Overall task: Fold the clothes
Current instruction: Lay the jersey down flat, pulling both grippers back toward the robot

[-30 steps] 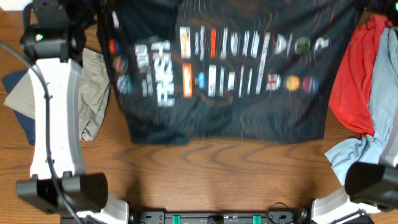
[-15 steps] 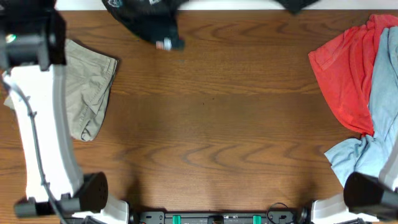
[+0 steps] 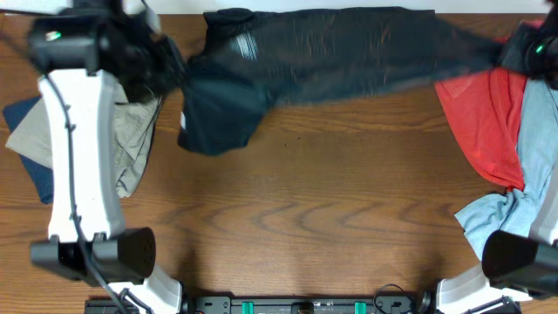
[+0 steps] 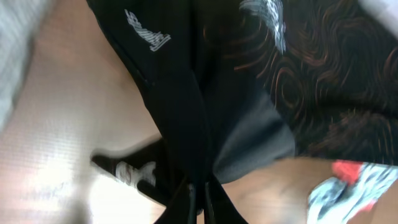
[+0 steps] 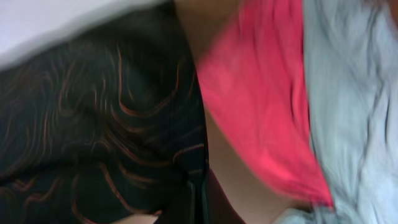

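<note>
The black jersey with thin orange contour lines hangs stretched across the far side of the table, blurred by motion, its patterned side toward the overhead camera. My left gripper is shut on its left end; the left wrist view shows the fingers pinching a fold of the black cloth. My right gripper is shut on the jersey's right end; the right wrist view shows the fingers closed on the patterned cloth. A sleeve droops toward the table at the left.
Khaki shorts lie at the left under my left arm, over a dark blue cloth. A red shirt and a light blue garment lie at the right edge. Bare wood fills the middle and front.
The jersey was held in the air with its lettering toward the overhead camera, then was swept off toward the far edge. Now it is back in view, held stretched between both grippers with its patterned side up.
</note>
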Controlling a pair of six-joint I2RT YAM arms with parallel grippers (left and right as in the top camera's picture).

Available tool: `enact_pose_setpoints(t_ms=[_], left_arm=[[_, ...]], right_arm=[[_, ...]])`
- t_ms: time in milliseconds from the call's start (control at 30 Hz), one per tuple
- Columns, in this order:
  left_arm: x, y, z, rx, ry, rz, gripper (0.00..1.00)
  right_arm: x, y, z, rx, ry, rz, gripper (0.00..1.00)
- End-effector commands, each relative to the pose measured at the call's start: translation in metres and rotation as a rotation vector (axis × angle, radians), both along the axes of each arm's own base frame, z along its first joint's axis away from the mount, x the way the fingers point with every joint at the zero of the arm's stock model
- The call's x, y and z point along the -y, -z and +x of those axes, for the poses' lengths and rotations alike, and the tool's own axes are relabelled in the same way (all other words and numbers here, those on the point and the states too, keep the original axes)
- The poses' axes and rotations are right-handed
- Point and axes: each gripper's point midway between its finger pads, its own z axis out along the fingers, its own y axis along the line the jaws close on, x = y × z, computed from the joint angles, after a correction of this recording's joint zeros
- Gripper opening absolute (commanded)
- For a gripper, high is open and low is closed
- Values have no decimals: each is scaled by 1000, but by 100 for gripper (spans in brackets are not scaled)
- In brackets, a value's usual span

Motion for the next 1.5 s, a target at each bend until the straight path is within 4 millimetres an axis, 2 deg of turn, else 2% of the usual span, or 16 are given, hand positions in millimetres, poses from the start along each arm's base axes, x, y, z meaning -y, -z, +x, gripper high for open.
enact_pose_setpoints(t_ms=[0,133,300,433,600,667,833,1000,1100,1267,1367,1467], left_arm=[[3,41,-24,-137,116,36,6],[-4,93,-58,-342,118,72,6],[-4,143,-103,-551,125,61,6],[-4,172,-139,-668,130,54,6],[-11,185,-177,-715,133,94,6],[-13,184,-190,-703,131,106,6],[-13,173,-207,-627,57,112,6],[-13,152,-209,-503,11,113,6],[-13,145,-198,-395,0,113,6],[-16,139,-155,-199,-73,100,6],[-26,137,-126,-112,-154,85,6],[-35,138,-107,-63,-205,76,6]], right_arm=[[-2,42,-18,-169,-42,-10,1],[-6,95,-47,-352,-39,42,1],[-14,162,-96,-583,-30,111,1],[-17,197,-131,-709,-14,154,1],[-16,219,-163,-785,39,194,1],[-14,224,-172,-795,62,203,1],[-10,225,-192,-783,121,221,1],[-6,208,-192,-694,143,199,1],[-4,200,-181,-612,142,185,1],[-6,190,-145,-423,116,218,1],[-8,186,-118,-311,89,244,1],[-7,184,-102,-248,71,245,1]])
